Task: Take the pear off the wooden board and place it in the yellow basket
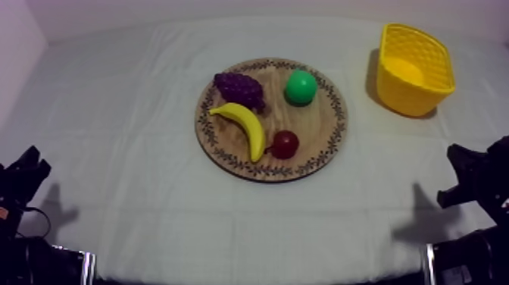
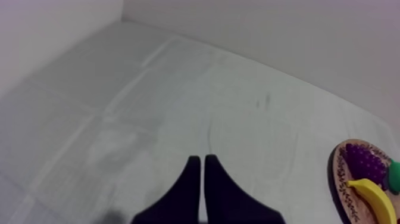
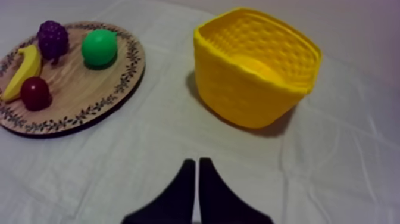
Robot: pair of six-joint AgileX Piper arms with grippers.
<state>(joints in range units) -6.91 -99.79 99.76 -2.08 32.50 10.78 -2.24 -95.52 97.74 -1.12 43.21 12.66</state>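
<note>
While both jaws sit closed, pear (image 1: 301,87) lies well apart.

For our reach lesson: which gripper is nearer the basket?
Right. The right gripper faces the basket close by; the left gripper sits far off, beyond the board.

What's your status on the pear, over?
Left claw and right claw shut, holding nothing. Pear on the wooden board, not yet picked; yellow basket beside the board. Grapes, banana, small red fruit share board, apart from pear.
</note>
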